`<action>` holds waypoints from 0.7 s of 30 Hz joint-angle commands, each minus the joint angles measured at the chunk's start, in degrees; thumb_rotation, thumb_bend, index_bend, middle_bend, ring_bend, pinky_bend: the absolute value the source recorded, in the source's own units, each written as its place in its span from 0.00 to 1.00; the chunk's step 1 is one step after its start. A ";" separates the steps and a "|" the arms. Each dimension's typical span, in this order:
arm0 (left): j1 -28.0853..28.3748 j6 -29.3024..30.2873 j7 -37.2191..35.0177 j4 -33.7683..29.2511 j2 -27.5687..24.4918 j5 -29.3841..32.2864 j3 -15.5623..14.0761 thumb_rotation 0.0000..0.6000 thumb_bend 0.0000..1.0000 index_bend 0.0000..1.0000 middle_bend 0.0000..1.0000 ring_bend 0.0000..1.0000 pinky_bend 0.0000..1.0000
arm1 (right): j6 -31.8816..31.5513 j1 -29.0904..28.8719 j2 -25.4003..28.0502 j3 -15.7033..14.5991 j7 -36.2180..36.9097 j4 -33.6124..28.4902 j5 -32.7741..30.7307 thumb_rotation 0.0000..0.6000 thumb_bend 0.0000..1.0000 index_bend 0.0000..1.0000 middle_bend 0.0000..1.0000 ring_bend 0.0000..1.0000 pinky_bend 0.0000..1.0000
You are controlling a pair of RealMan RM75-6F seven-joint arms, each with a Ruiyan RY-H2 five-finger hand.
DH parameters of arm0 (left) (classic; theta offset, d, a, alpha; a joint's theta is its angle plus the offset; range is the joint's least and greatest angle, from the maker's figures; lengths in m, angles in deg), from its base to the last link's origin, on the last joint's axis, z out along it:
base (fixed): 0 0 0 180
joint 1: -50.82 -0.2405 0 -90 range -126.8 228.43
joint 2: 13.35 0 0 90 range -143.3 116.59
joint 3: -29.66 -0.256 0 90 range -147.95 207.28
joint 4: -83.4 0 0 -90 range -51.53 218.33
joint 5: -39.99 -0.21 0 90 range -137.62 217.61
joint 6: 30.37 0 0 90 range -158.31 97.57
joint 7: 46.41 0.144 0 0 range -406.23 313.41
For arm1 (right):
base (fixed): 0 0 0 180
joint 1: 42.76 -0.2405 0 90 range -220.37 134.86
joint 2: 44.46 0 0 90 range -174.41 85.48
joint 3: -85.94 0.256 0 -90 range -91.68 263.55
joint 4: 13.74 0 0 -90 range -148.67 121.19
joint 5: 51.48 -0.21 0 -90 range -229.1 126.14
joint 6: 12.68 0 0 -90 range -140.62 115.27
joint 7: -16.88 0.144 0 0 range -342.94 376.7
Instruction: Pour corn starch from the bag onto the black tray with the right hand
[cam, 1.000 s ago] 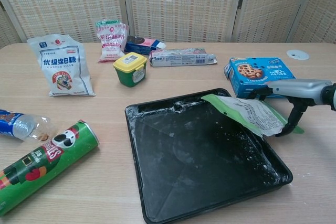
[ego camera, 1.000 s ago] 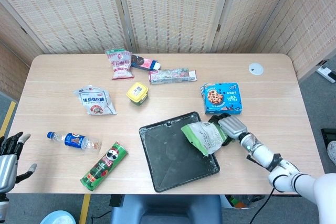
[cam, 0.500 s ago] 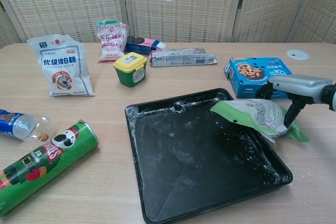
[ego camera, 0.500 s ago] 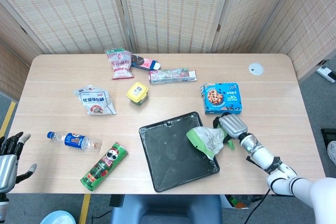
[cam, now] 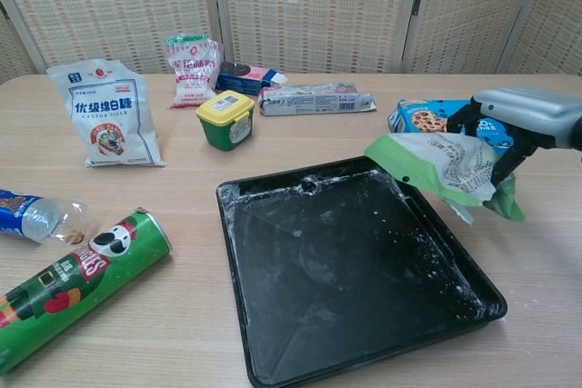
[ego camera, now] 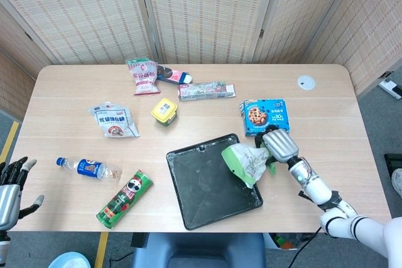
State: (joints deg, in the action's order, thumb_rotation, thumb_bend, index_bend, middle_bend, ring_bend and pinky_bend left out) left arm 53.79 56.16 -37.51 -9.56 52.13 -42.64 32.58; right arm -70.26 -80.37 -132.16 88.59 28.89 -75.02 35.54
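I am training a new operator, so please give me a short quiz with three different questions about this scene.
1. True or false: the right hand holds the green-and-white starch bag.
2. Which item lies beside the green cylindrical chip can: A) clear plastic bottle with blue label, B) blue cookie box, C) yellow-lidded tub?
3. Fill in: white powder traces show inside the black rectangular ____.

Key: 1 true; 2 A; 3 tray.
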 commanded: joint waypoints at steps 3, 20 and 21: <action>-0.18 0.43 -0.53 0.29 0.04 -0.41 -0.07 1.00 0.29 0.17 0.12 0.13 0.00 | -3.11 -1.47 2.62 2.59 -16.59 -7.95 0.70 1.00 0.18 0.67 0.50 0.49 0.24; -0.92 0.93 -2.69 2.07 0.47 -0.36 -0.25 1.00 0.29 0.17 0.12 0.13 0.00 | -5.95 -5.21 -2.67 5.27 -47.28 -11.73 2.07 1.00 0.18 0.67 0.50 0.54 0.26; -0.92 0.86 -2.68 2.07 0.50 -0.33 -0.27 1.00 0.29 0.17 0.12 0.13 0.00 | -6.07 -5.34 -2.88 5.23 -48.27 -11.60 2.28 1.00 0.18 0.67 0.50 0.54 0.26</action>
State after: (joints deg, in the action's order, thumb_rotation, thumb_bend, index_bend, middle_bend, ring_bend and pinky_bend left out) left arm 52.87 57.02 -40.18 -7.50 52.62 -42.98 32.31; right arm -75.68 -85.06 -134.12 93.66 -17.09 -86.82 37.10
